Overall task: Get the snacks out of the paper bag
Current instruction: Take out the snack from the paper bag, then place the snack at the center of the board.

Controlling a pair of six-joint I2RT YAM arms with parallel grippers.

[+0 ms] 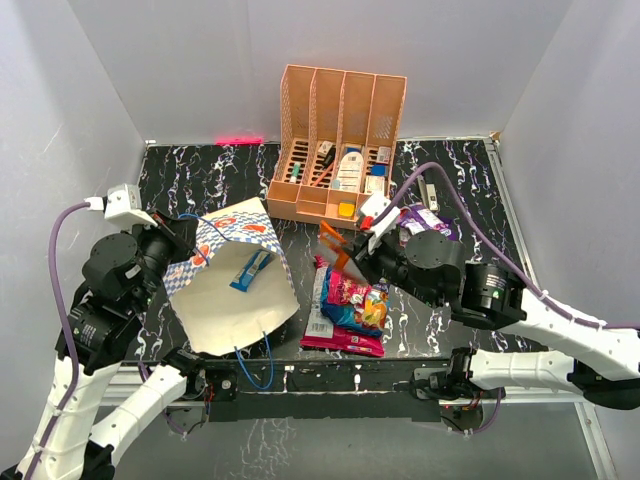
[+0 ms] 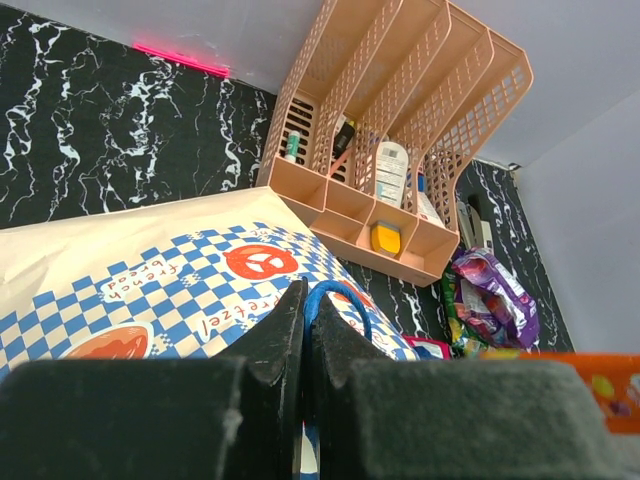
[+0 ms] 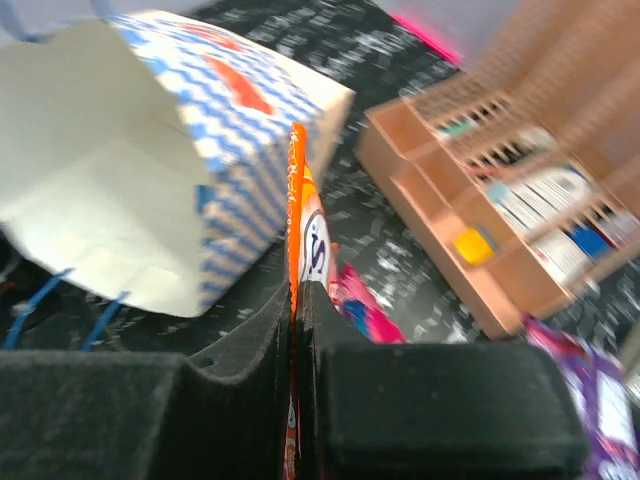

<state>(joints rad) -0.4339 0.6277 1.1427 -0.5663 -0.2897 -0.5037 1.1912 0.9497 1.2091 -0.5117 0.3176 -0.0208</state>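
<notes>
The blue-and-white checked paper bag (image 1: 235, 290) lies on its side at the left, its white mouth open toward the near edge. A blue packet (image 1: 250, 270) lies inside it. My left gripper (image 1: 188, 243) is shut on the bag's blue string handle (image 2: 338, 295) at the upper rim. My right gripper (image 1: 350, 252) is shut on an orange packet (image 1: 335, 245), held on edge just right of the bag; it also shows in the right wrist view (image 3: 305, 225). Red, blue and pink packets (image 1: 350, 305) lie piled on the table below it. A purple packet (image 1: 425, 218) lies further right.
An orange slotted organizer (image 1: 340, 140) with small bottles and boxes stands at the back centre, close behind my right gripper. The black marbled table (image 1: 200, 175) has grey walls on three sides. A second blue string handle (image 1: 255, 365) hangs at the near edge.
</notes>
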